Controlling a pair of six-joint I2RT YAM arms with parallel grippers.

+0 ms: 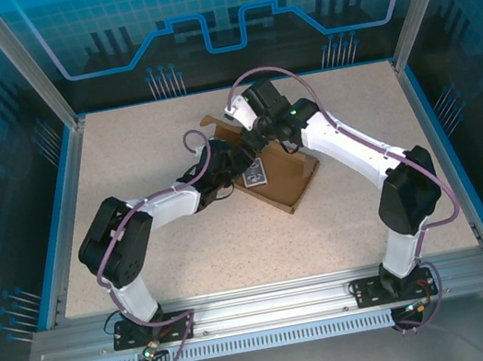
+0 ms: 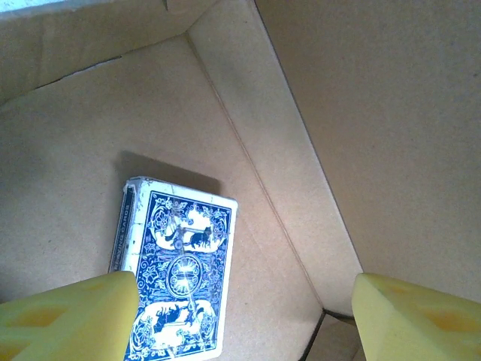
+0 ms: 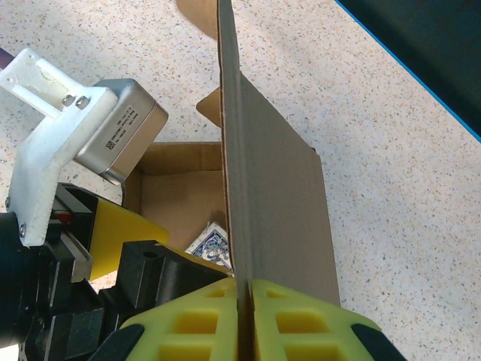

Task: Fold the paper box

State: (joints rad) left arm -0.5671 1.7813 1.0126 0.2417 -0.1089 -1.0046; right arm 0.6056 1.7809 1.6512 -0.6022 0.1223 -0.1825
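Note:
The paper box (image 1: pixel 287 182) lies mid-table, a brown cardboard tray with one panel standing up. My right gripper (image 3: pixel 244 301) is shut on the edge of that upright panel (image 3: pixel 278 203), which runs straight away from the fingers. My left gripper (image 2: pixel 244 312) is open inside the box, its yellow fingers (image 2: pixel 68 316) spread wide over the box floor (image 2: pixel 75 135) with nothing between them. A blue-and-white patterned card pack (image 2: pixel 176 271) lies flat on that floor under the left finger. In the top view both grippers meet at the box's left end: left gripper (image 1: pixel 230 160), right gripper (image 1: pixel 250 144).
The left arm's wrist and its metal camera housing (image 3: pixel 113 128) sit close against the upright panel on its left side. Speckled tabletop (image 1: pixel 192 273) surrounds the box, bounded by a blue rim (image 1: pixel 70 187) and the cage posts.

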